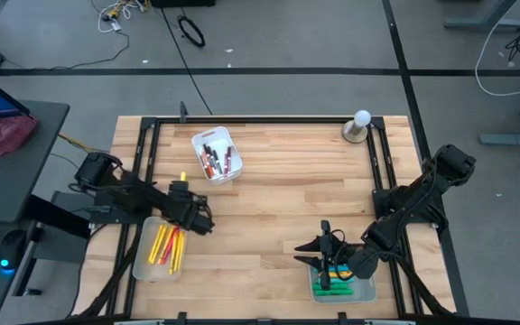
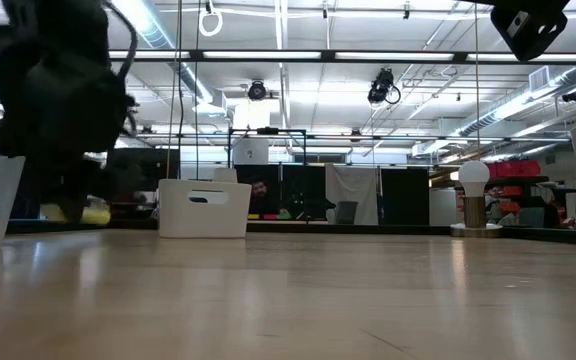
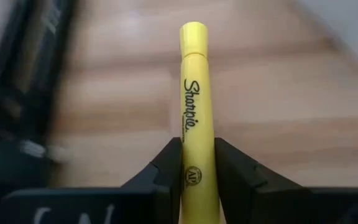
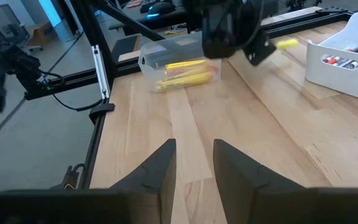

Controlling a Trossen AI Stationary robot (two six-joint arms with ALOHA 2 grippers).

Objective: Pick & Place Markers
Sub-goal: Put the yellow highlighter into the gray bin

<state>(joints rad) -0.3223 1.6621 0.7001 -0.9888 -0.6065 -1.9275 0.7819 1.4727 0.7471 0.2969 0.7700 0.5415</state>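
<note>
Markers sit in three trays on the bench, and one yellow marker [image 3: 193,118] is out of them, pinched between the left jaws, which are closed against its barrel on both sides. Its long axis runs straight out ahead of the left gripper [image 3: 193,163], capped end farthest from the wrist; the rear end is cut off by the frame edge. From above this gripper [image 1: 197,217] hangs just beside the clear tray [image 1: 145,264] at the bench's near-left, where yellow and red markers [image 1: 167,246] lie roughly side by side, and the held one's yellow end pokes out past the dark gripper. In the low view only a yellow smear shows beneath a blurred black mass.

Right gripper [image 4: 193,163] has its jaws partly apart with nothing between them, bare wood showing in the gap. It hovers over the near-right tray [image 1: 365,292] holding green markers [image 1: 334,291], mostly covered by the arm. A white bin [image 1: 223,142] at the far middle holds dark and red-capped markers [image 1: 213,159].
</note>
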